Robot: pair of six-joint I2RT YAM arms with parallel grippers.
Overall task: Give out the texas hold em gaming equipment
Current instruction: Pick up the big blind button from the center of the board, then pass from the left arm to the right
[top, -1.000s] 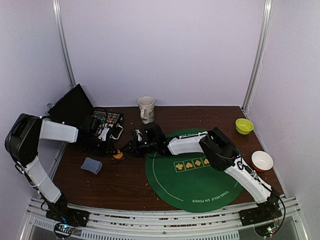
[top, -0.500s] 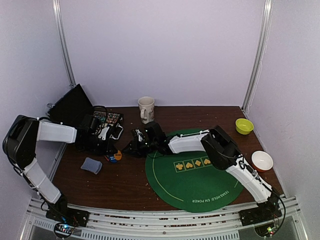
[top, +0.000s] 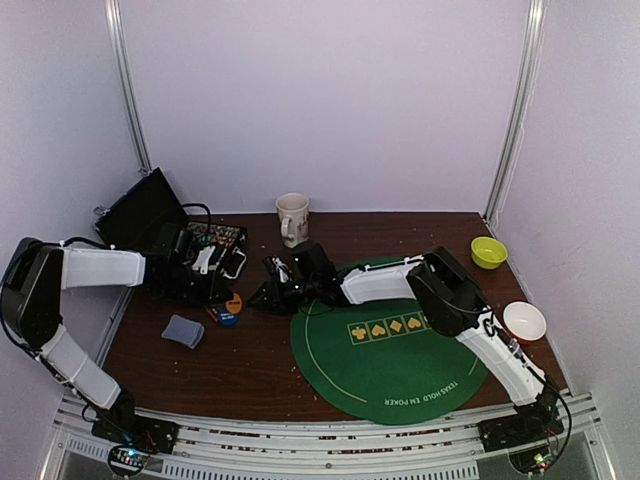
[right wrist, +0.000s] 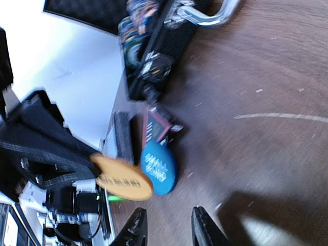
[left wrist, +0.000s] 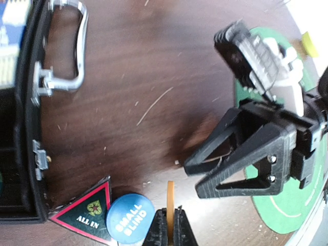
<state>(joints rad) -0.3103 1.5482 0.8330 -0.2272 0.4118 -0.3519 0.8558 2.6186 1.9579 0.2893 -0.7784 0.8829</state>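
Found left gripper [left wrist: 169, 231] pinched tight on the lower edge of the orange disc [left wrist: 169, 197], seen edge-on from the left wrist camera and standing upright between the fingertips. Checked against the right wrist view: same disc face-on, apparently held clear of the table [top: 250, 365], overlapping the blue disc in that view. Located blue disc [left wrist: 130, 219], marked SMALL BLIND, flat on the wood and just beside a triangular ALL IN marker [left wrist: 87, 212], both close to the front wall of the open black case [left wrist: 23, 102]. Noted striped chip stacks [right wrist: 137, 18] inside the case. Found right gripper [right wrist: 169, 228] low over the wood and facing the two discs, fingers apart with nothing between them, near the blue disc but not touching it. Placed it just off the left rim of the green felt mat [top: 400, 370] in the overhead view. Spotted grey-blue card stack [top: 183, 331] alone on the table, nearer the arm bases than the case, apart from both grippers. Recorded beige mug [top: 292, 218] at the back edge and yellow-green bowl [top: 488, 252] at far right.
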